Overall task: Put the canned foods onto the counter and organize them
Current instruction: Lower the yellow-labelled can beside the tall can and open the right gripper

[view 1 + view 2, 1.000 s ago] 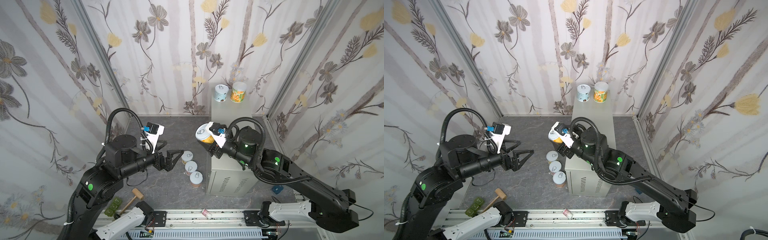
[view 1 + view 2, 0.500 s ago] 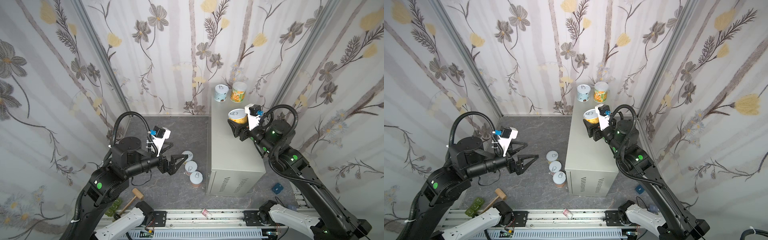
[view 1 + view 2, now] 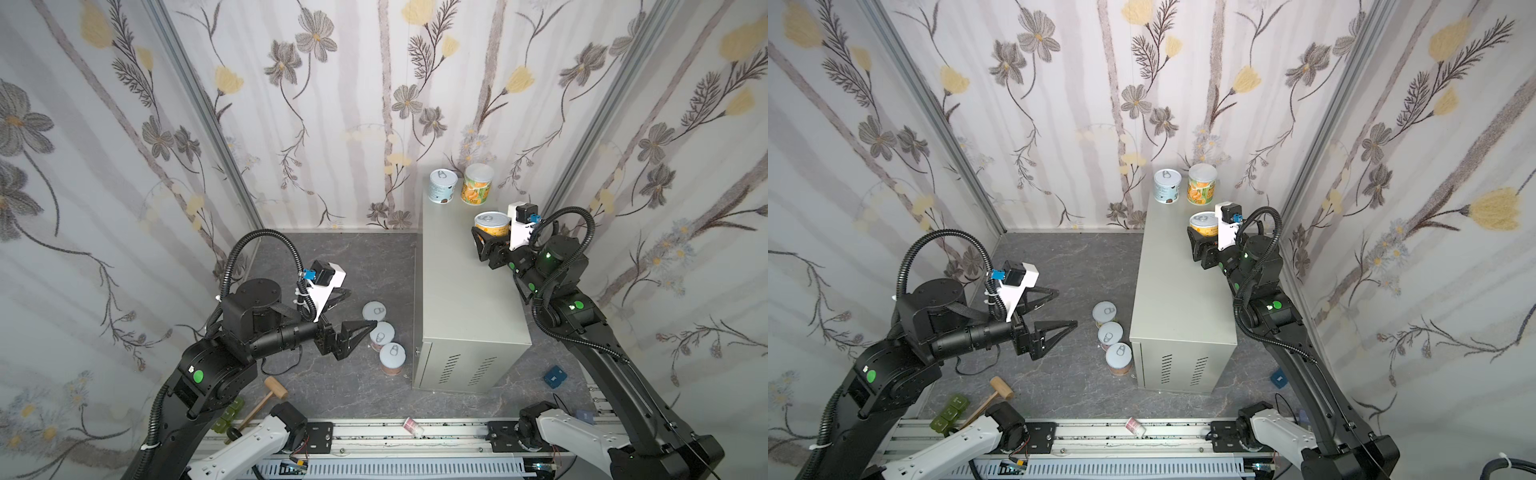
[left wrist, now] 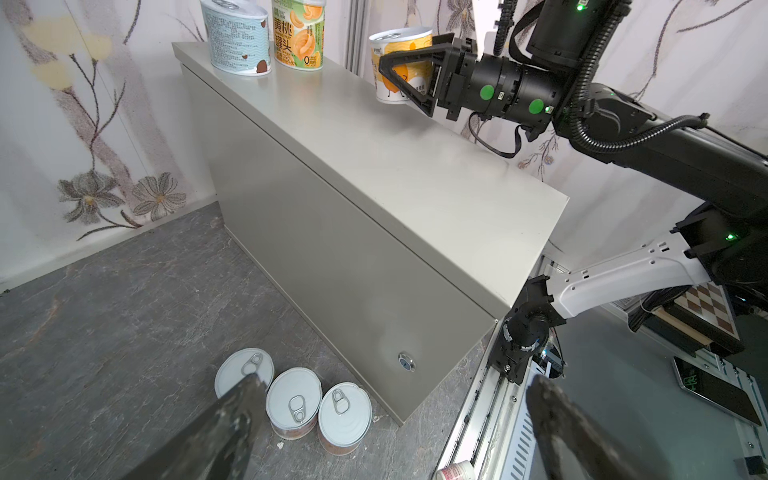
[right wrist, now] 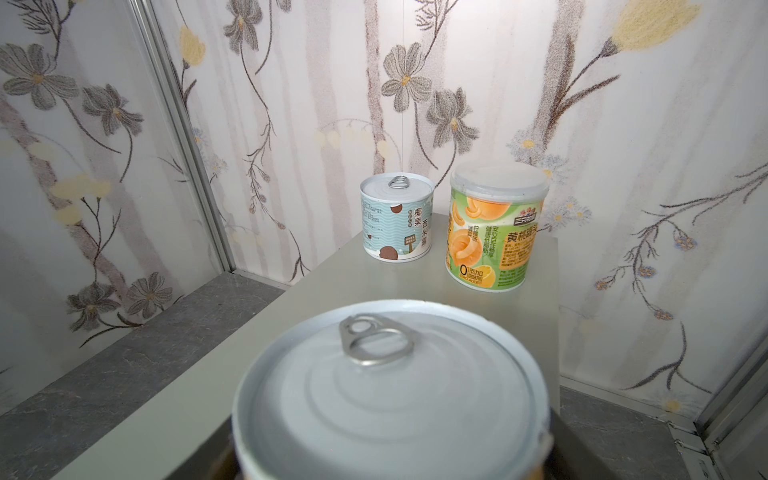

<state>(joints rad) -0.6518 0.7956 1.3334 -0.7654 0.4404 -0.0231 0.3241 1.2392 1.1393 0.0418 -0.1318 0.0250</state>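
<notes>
Orange can [image 5: 390, 399] label cut off; left claw [image 4: 397, 382] blurred, cropped.

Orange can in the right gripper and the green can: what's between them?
Only bare counter between orange can and green can; right wrist view shows it.

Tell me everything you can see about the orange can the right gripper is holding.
The short cylindrical orange-and-white metal can has a silvery pull-tab lid, unopened. It stands upright, clamped at its sides by the black right gripper, over the right edge of the light grey metal counter, toward the back. Whether its base touches the top is unclear.
</notes>
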